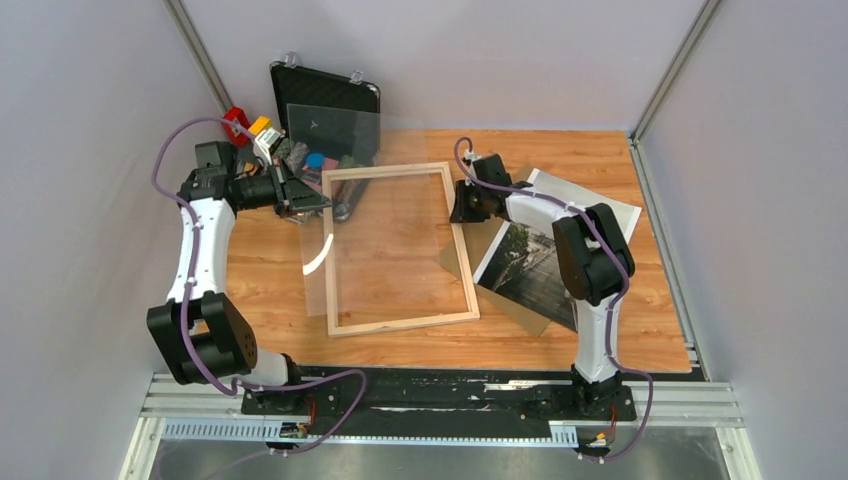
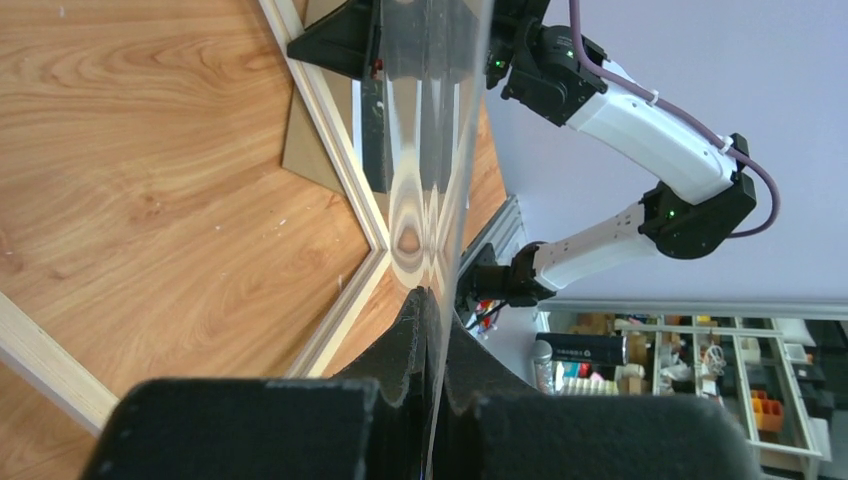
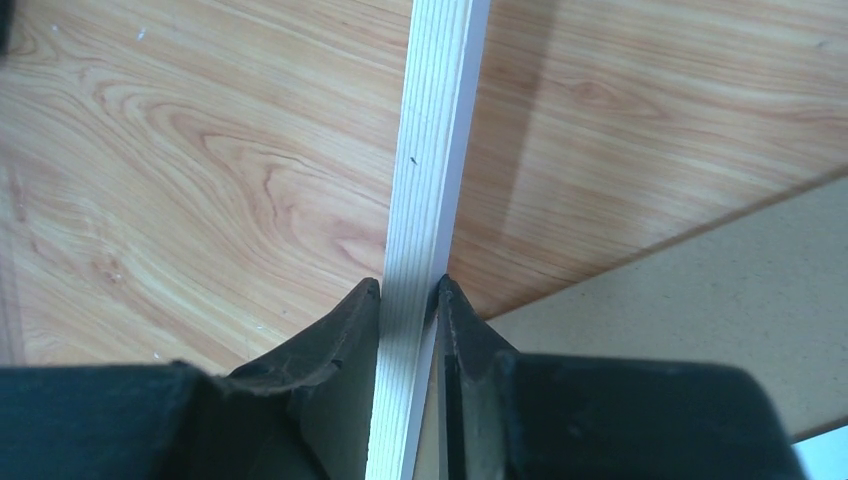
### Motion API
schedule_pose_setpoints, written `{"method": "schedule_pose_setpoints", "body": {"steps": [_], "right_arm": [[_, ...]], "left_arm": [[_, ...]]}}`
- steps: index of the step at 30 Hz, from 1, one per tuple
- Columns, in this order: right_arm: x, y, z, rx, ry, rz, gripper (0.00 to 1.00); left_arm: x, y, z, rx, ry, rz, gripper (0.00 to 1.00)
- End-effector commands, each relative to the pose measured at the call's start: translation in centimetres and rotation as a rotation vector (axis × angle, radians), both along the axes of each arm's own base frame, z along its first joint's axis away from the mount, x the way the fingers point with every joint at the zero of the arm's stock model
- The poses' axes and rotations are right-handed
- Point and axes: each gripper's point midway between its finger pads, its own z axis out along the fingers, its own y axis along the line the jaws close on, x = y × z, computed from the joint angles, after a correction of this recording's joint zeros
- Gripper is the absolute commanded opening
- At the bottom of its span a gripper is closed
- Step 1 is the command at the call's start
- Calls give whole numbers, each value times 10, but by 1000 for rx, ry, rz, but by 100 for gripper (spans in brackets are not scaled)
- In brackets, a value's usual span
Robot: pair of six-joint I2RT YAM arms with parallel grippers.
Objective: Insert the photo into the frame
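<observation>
The pale wood frame (image 1: pixel 400 323) lies flat in the middle of the table, with no pane in it. My right gripper (image 1: pixel 460 208) is shut on its right rail, which shows between the jaws in the right wrist view (image 3: pixel 425 190). My left gripper (image 1: pixel 312 205) is shut on the clear pane (image 1: pixel 340 235) and holds it raised and tilted over the frame's left side; in the left wrist view the pane (image 2: pixel 430 120) is edge-on between the jaws, above a frame corner (image 2: pixel 372 250). The photo (image 1: pixel 530 268) lies at the right, partly under my right arm.
A plain brown backing board (image 1: pixel 478 250) lies between the frame and the photo, also in the right wrist view (image 3: pixel 700 290). A black hard case (image 1: pixel 330 95) stands open at the back left with small coloured items (image 1: pixel 262 128) beside it. Walls close the table in on both sides.
</observation>
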Motion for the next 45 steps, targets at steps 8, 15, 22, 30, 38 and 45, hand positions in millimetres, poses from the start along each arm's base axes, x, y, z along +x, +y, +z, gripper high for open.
{"method": "schedule_pose_setpoints", "body": {"steps": [8, 15, 22, 30, 38, 45], "right_arm": [[-1, -4, 2, 38, 18, -82, 0], [-14, 1, 7, 87, 40, -135, 0], [-22, 4, 24, 105, 19, -172, 0], [-24, 14, 33, 109, 2, -182, 10], [-23, 15, 42, 104, -20, -189, 41], [-18, 11, 62, 97, -79, -186, 61]], "left_arm": [[10, -11, -7, -31, -96, -16, 0], [15, -17, -23, -62, -80, -5, 0], [14, -17, -26, -61, -91, 3, 0], [9, -18, -35, -63, -87, -1, 0], [5, -19, -39, -63, -85, -5, 0], [3, -21, -46, -85, -72, -8, 0]]}}
